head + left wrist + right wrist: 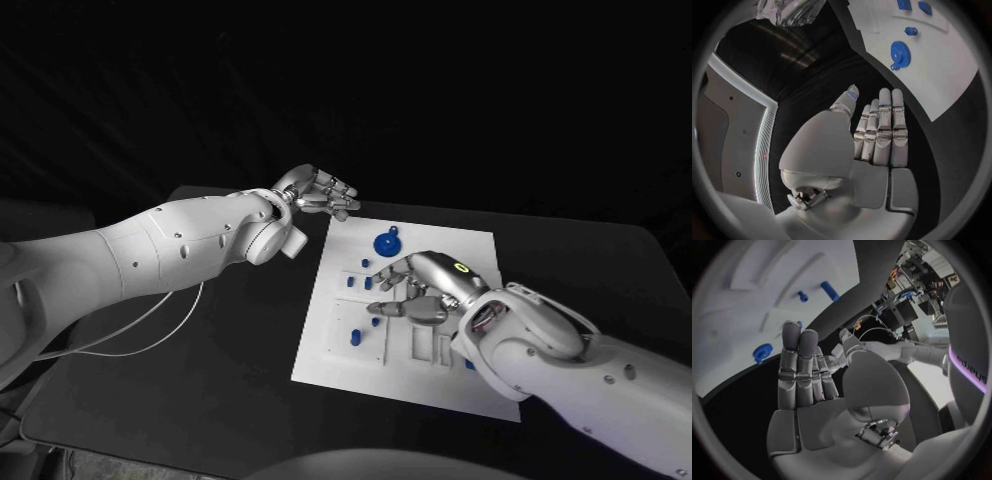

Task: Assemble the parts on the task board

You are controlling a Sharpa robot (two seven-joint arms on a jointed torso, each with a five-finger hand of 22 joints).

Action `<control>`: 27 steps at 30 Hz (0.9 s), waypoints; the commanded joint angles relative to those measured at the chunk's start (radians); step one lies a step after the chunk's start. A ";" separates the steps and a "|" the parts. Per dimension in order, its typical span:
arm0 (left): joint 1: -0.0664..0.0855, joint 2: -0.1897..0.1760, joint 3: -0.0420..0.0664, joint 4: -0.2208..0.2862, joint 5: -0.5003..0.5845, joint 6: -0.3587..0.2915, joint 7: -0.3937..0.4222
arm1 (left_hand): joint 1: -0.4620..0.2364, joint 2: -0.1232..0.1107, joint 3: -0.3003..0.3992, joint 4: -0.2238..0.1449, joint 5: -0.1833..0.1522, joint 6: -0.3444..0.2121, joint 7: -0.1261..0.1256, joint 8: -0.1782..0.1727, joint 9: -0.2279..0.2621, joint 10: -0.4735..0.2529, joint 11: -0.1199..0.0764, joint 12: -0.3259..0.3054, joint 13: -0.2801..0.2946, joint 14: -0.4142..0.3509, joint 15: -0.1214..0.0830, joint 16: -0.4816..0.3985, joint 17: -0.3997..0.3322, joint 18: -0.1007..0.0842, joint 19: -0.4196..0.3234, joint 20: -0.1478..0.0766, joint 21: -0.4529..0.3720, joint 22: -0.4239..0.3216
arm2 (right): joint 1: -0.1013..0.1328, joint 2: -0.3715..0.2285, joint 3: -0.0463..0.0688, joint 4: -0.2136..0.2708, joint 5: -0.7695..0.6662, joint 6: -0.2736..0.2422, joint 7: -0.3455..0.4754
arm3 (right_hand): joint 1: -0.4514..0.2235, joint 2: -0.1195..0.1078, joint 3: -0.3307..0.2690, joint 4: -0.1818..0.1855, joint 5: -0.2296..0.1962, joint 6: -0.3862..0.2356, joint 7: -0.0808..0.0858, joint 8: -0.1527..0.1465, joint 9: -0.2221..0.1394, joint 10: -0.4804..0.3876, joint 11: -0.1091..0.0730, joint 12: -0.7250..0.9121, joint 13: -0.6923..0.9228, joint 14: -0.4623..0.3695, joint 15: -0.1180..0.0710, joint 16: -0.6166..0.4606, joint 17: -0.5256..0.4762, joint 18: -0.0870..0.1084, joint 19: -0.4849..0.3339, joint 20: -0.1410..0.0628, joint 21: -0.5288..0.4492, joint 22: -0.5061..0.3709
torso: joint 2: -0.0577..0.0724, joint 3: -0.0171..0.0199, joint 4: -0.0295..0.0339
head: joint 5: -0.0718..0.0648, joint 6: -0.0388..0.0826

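Observation:
The white task board [447, 250] lies in the middle of the black table. A blue gear [387, 243] sits near its far left corner, also seen in the left wrist view [899, 51] and the right wrist view [762, 352]. A blue block [356, 338] and small blue pegs [369, 283] lie along the board's left side. My right hand [426, 285] hovers over the board's middle, its fingers [798, 365] stretched out side by side with nothing in the palm. My left hand [320, 192] floats beyond the board's far left corner, its fingers [882, 125] straight and holding nothing.
Another small blue piece [469, 364] lies near my right wrist on the board's near side. Two blue pegs [830, 291] sit by recesses in the board. White cables [137, 335] trail from the left arm over the table's left part.

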 commanded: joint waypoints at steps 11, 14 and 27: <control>-0.020 -0.024 0.001 -0.001 0.024 0.006 0.043 | -0.006 0.004 -0.007 0.003 -0.006 -0.001 0.003 0.003 0.001 0.003 -0.004 0.001 0.001 -0.005 -0.002 0.005 0.002 -0.019 0.000 0.001 0.005 -0.005 | 0.020 -0.188 0.064 -0.032 0.381 0.182 -0.039 | -0.050 0.076 -0.006 -0.018 0.007 0.160 -0.080 0.002 0.065 0.144 -0.114 0.512 0.561 0.032 -0.079 0.045 0.077 -0.081 0.052 -0.083 0.260 0.097 | -0.019 0.0119 -0.0118 | -0.057 0.021; -0.028 -0.027 0.001 -0.004 0.028 0.009 0.046 | -0.006 0.004 -0.007 0.003 -0.006 -0.001 0.003 0.003 0.001 0.003 -0.004 0.001 0.001 -0.005 -0.002 0.005 0.002 -0.019 0.000 0.001 0.005 -0.005 | 0.021 -0.210 0.066 -0.033 0.382 0.233 -0.097 | -0.069 0.070 -0.003 -0.001 0.046 0.161 -0.088 0.001 0.140 0.120 -0.120 0.726 0.821 0.024 -0.081 0.135 0.197 -0.094 0.053 -0.088 0.368 0.144 | -0.025 0.0195 -0.0171 | -0.061 0.016; -0.045 -0.037 0.001 0.004 0.034 0.015 0.060 | -0.010 0.004 -0.013 0.005 -0.009 -0.003 0.003 0.003 0.002 0.002 -0.004 0.001 0.002 -0.006 -0.001 0.005 0.002 -0.020 0.001 0.002 0.004 -0.012 | 0.011 -0.260 0.067 -0.006 0.339 0.475 -0.336 | -0.177 0.071 0.036 0.054 0.018 0.127 -0.119 0.002 0.750 0.178 -0.135 0.899 1.186 0.044 -0.090 0.217 0.455 -0.093 0.055 -0.094 0.472 0.216 | -0.039 0.0221 -0.0263 | -0.087 0.001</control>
